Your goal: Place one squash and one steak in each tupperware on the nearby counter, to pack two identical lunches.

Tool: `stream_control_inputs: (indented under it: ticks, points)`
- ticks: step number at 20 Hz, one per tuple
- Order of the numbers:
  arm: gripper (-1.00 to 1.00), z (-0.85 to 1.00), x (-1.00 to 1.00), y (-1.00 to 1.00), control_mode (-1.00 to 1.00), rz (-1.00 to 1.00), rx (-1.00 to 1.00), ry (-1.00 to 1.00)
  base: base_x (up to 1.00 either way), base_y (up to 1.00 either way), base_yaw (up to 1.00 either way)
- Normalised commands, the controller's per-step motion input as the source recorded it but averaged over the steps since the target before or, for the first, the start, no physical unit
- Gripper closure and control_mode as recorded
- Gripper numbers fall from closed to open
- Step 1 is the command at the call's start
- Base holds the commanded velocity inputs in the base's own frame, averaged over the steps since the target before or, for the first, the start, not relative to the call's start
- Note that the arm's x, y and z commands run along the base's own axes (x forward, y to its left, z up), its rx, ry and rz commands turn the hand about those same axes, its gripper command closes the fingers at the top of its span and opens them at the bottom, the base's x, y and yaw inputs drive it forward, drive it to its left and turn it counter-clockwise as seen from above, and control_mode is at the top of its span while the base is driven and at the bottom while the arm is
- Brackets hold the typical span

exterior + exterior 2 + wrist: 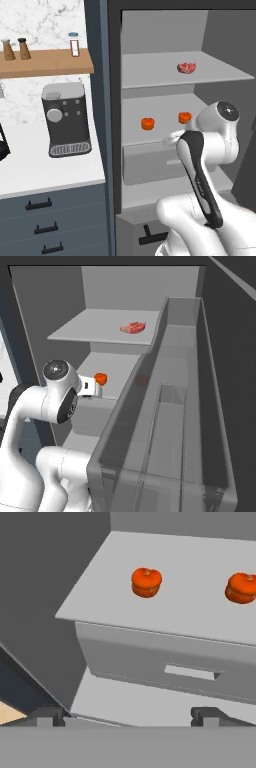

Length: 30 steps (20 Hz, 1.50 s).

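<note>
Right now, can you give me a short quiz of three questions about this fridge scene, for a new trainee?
1. True or false: both squash lie on the same fridge shelf.
2. Where is the steak? A) the shelf above the squash B) the counter C) the drawer
3. Fill in: the gripper is ____ and holds nothing.

Key: 1 true; 2 A; 3 open

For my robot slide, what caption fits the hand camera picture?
Open gripper faces two orange squash on a grey fridge shelf.
</note>
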Motion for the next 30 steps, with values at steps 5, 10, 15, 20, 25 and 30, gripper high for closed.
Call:
stream_control_inputs:
  ticks: [5,10,15,20,25,30]
  points:
    - [-1.00,0.05,0.67,0.00,-1.00,0.05,0.00,-0.09,0.00,0.00,0.00]
    - [-1.00,-0.04,0.92,-0.01,-1.00,0.00,0.02,0.00,0.00,0.00,0.00]
    - [-1.00,0.00,0.76,0.00,-1.00,0.00,0.01,0.04,0.00,0.00,0.00]
    - [-1.00,-0.22,0.55,0.01,-1.00,0.00,0.00,0.08,0.00,0.00,0.00]
    - [-1.00,-0.45,0.52,0.02,-1.00,0.00,0.00,0.08,0.00,0.00,0.00]
    - [-1.00,-0.29,0.40,0.02,-1.00,0.00,0.00,0.00,0.00,0.00,0.00]
